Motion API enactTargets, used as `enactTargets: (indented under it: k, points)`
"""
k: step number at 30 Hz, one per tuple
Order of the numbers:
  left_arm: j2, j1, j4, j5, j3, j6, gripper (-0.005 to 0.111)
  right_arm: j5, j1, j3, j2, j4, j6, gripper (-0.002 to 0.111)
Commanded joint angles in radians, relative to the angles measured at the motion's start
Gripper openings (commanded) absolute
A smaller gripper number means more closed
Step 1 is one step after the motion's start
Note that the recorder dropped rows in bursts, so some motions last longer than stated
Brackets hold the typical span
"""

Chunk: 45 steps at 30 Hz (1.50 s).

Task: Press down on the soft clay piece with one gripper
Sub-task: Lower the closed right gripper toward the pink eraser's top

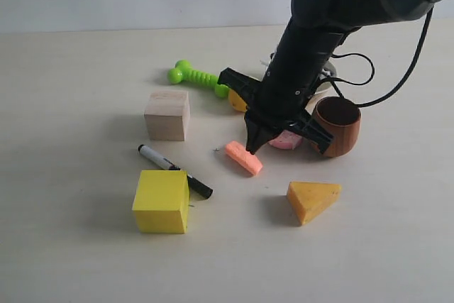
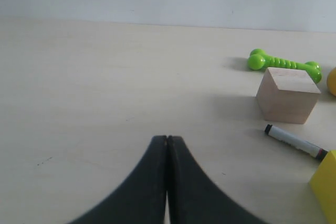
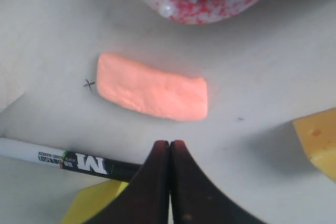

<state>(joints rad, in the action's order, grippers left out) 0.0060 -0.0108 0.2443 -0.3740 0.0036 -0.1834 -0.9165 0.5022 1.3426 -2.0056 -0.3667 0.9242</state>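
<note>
Steeply, right gripper (image 1: 251,150) slants down near clay piece (image 1: 244,157).

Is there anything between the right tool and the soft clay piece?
Nothing: the right wrist view shows only bare table between the shut right tool and the soft clay piece.

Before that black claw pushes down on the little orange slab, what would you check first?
1. Right gripper closed into one blunt tip: ok.
2. Tip centred over the soft clay piece: cannot tell.
3. Clay lies flat on the table, top bare: ok.
4. Marker and doughnut toy not touching the clay: ok.
5. Left gripper well away from the clay: ok.
</note>
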Motion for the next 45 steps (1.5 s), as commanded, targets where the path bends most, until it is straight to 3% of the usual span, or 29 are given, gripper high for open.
enactTargets:
  k: [1, 16, 31, 45]
  points:
    - [-0.006, 0.004, 0.002, 0.009, -0.004, 0.001, 0.000, -0.006, 0.003, 0.013, 0.004, 0.007, 0.029, 0.000]
    - [-0.006, 0.004, 0.002, 0.009, -0.004, 0.001, 0.000, 0.104, 0.003, 0.013, 0.004, 0.007, -0.015, 0.000]
    - [-0.006, 0.004, 0.002, 0.009, -0.004, 0.001, 0.000, 0.143, 0.010, 0.013, 0.003, 0.030, 0.183, 0.000]
    - [-0.006, 0.004, 0.002, 0.009, -0.004, 0.001, 0.000, 0.034, 0.045, 0.078, -0.033, 0.120, 0.312, 0.000]
